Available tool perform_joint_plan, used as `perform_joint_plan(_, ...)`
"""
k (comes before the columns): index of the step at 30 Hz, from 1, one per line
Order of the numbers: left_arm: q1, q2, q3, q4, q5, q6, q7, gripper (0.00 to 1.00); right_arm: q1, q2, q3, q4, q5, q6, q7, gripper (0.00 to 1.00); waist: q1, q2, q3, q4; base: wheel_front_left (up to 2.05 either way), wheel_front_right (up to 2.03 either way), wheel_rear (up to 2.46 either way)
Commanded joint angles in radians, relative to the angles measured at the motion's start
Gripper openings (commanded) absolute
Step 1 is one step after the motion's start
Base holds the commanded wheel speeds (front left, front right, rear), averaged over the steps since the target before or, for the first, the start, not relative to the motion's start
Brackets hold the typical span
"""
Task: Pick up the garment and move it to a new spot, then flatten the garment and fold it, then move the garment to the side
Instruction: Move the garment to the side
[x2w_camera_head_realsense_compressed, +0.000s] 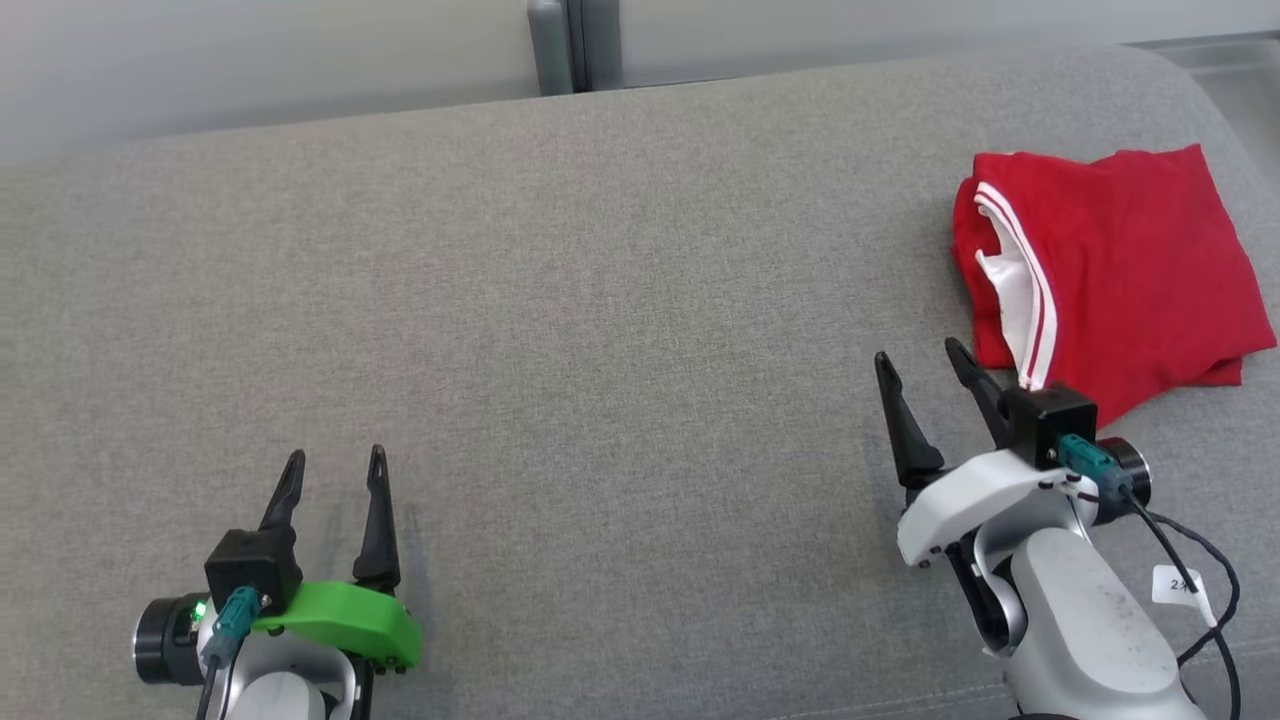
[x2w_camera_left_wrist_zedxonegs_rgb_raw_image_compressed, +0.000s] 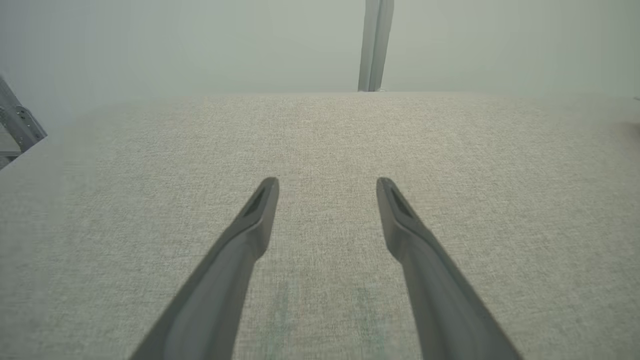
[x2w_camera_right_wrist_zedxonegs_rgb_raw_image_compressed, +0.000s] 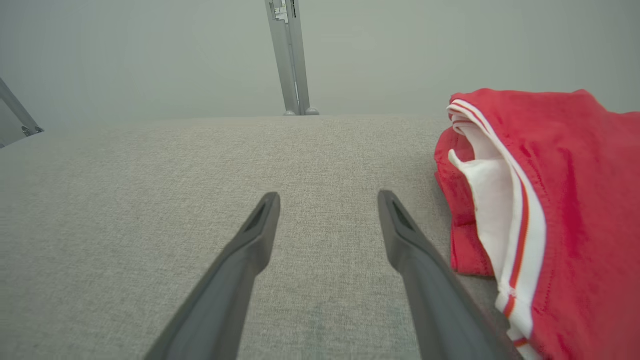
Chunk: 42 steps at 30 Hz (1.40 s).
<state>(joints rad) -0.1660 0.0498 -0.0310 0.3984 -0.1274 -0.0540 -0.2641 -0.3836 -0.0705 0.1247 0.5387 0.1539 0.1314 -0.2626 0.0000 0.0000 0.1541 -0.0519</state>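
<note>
Far right of the bench, toward the back corner: one garment, red, lying as a rough folded rectangle, several layers stacked, lower layers peeking out along the near edge. White trim with a thin red stripe runs down its left side, and a white inner panel shows in the opening there. Surface is mostly flat with light wrinkles. From the right wrist cam the garment takes up the right side of the view, trim edge facing the fingers.

Count: 1 garment, 2 claws, 2 dark fingers each, 1 grey metal post behind the bench against the pale wall.

I have the right claw just beside the garment's near-left corner, spread wide, nothing between the fingers, only bare grey fabric. On its wrist cam the right claw shows the right-hand finger close to the red edge with a strip of bench between them near the tip. Lower down I can't tell if it brushes the trim.

Left claw, the one with the green cover, is well apart from the garment at the near left, also wide open and holding nothing. Its wrist cam has the left claw over plain bench fabric, post straight ahead.
</note>
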Motion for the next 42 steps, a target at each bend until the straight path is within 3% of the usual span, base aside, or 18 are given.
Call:
perform_joint_plan(1, 0.020, 0.002, 0.010, 0.006, 0.001, 0.008, 0.001, 1.00, 0.023, 0.006, -0.001, 0.000, -0.004, -0.002, -0.002, 1.00, 0.0000, 0.0000, -0.036, 0.020, 0.00, 0.00, 0.00)
perform_joint_plan(8, 0.061, 0.002, 0.030, 0.016, -0.012, 0.019, 0.001, 1.00, 0.088, 0.009, 0.006, -0.031, -0.071, -0.002, -0.002, 1.00, 0.0000, 0.0000, -0.096, 0.031, 0.00, 0.00, 0.00)
perform_joint_plan(17, 0.096, 0.002, 0.052, 0.022, -0.010, 0.014, 0.001, 1.00, 0.153, 0.018, -0.080, -0.073, -0.183, -0.002, -0.002, 1.00, 0.0000, 0.0000, -0.136, 0.026, 0.00, 0.00, 0.00)
perform_joint_plan(42, 0.116, 0.002, 0.057, 0.020, -0.040, 0.004, 0.001, 1.00, 0.185, 0.019, -0.064, -0.090, -0.106, -0.002, -0.002, 1.00, 0.0000, 0.0000, -0.158, 0.020, 0.00, 0.00, 0.00)
